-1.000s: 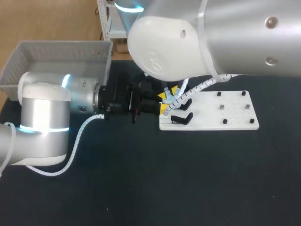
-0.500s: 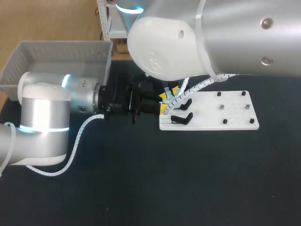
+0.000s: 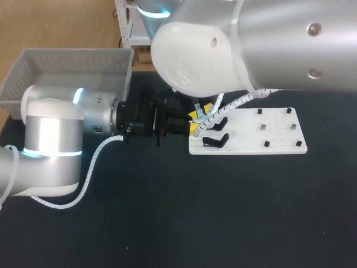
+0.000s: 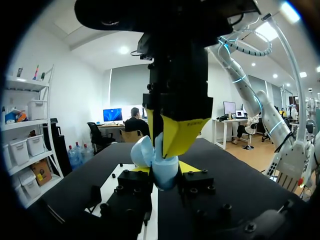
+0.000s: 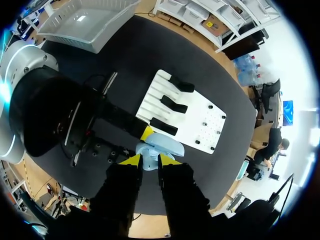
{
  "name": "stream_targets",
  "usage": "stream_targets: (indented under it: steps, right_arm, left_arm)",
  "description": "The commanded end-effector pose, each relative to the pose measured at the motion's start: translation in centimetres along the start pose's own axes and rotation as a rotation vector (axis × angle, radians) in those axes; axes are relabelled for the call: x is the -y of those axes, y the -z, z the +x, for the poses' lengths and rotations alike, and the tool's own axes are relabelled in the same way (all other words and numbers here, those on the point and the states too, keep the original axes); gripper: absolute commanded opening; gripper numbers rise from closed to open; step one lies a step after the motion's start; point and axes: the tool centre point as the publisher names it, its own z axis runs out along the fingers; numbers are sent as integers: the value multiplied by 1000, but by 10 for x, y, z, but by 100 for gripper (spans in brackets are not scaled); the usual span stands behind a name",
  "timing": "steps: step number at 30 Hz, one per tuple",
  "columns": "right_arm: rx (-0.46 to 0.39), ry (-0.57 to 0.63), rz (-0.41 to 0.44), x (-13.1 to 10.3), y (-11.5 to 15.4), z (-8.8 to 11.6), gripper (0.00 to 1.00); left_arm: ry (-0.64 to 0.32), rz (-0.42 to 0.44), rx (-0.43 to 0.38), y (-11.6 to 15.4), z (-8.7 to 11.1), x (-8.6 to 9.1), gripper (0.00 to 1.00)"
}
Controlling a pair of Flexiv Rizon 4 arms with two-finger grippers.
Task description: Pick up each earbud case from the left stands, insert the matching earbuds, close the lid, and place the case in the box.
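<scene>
My left gripper (image 4: 165, 171) is shut on a pale blue earbud case (image 4: 164, 176), held over the table with its lid (image 4: 142, 150) open. My right gripper (image 5: 149, 161) comes down onto the case (image 5: 163, 145) from above, fingers shut on a small pale blue earbud at the case's mouth. In the head view the two grippers meet at the left end of the white stand board (image 3: 262, 137), and my right arm hides most of the case there. Both my grippers show their yellow tips.
Black stands (image 3: 215, 140) sit on the board's left end, with small black pegs on its right half. A grey basket (image 3: 67, 61) stands at the table's far left corner. The dark table top lies open towards the front.
</scene>
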Motion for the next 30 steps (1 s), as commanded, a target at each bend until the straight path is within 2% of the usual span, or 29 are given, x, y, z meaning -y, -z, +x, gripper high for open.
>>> stream_targets:
  steps: [1,2,6,8,11,16,19,25,27,30]
  right_arm:
    - [4,-1,1,0,-1,-1,0]
    - [5,-1,1,1,-1,-1,2]
    - [11,-2,5,2,1,0,45]
    - [14,-3,7,4,3,1,73]
    - [17,-2,9,5,5,3,90]
    - [50,19,1,6,20,10,97]
    - [79,-12,-3,16,31,9,100]
    - [168,-219,30,55,44,-11,100]
    - [216,-323,75,68,44,-19,100]
    - [257,-428,65,81,45,-27,100]
  left_arm:
    - [-4,-6,4,0,1,2,0]
    - [-4,-6,4,0,1,2,0]
    - [-4,-6,4,0,1,2,0]
    - [-4,-6,4,0,1,2,0]
    - [-4,-6,4,0,1,2,0]
    - [-4,-6,4,0,1,2,0]
    - [-4,-6,4,0,1,2,0]
    - [-4,-6,4,0,1,2,0]
    - [-4,-6,4,0,1,2,0]
    - [-4,-6,4,0,1,2,0]
